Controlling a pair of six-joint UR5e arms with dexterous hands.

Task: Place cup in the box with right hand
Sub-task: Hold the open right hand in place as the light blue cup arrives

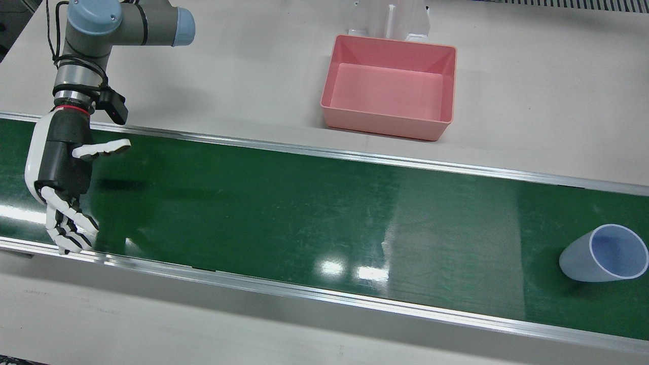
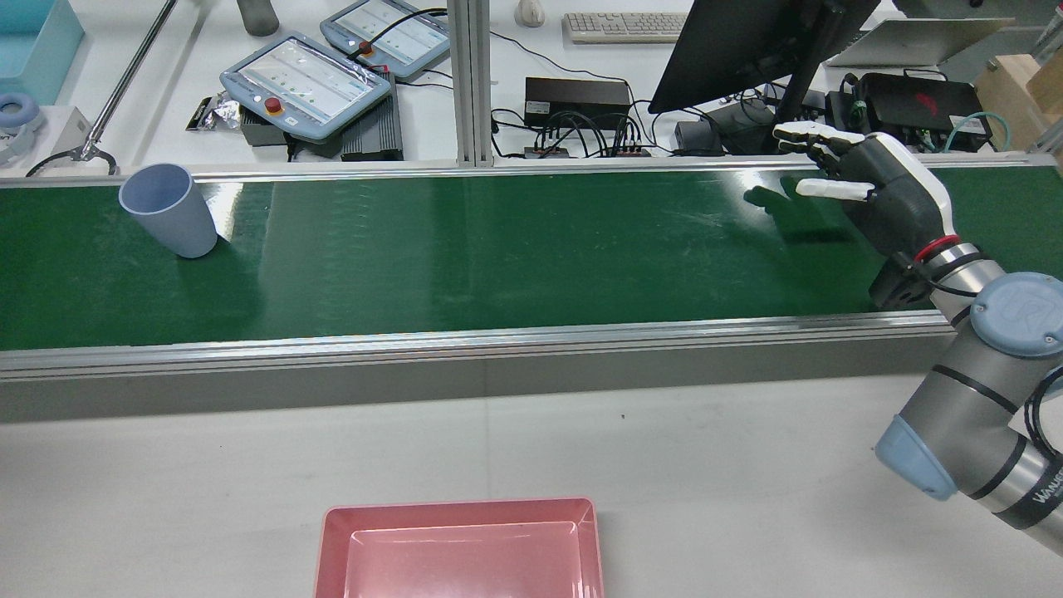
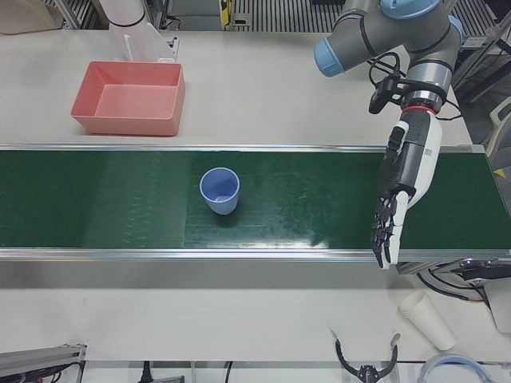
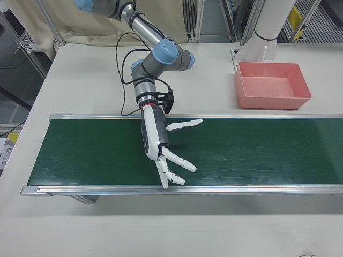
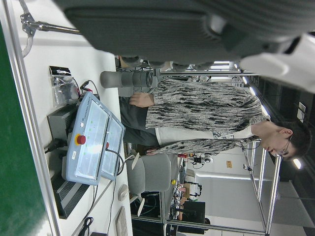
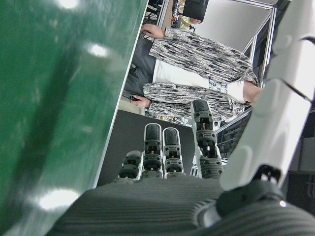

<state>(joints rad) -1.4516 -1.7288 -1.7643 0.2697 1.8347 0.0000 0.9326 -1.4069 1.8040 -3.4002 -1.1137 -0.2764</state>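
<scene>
While the right hand (image 1: 63,177) hovers spread and empty over the belt (image 1: 304,213), the cup (image 1: 603,253) stands far along that belt, untouched. Nothing is done yet: reach, grasp and carry to the box (image 1: 389,87) beside the belt remain.

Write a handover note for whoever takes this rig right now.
Right hand: open, holds nothing, over its end of the green belt.
Left hand: open, holds nothing, over the belt's other end.
Cup: upright on the belt, far from the right hand, untouched.
Box: pink, empty, on the table beside the belt.
Done: nothing. Left: reach, grasp, carry, release in the box.
</scene>
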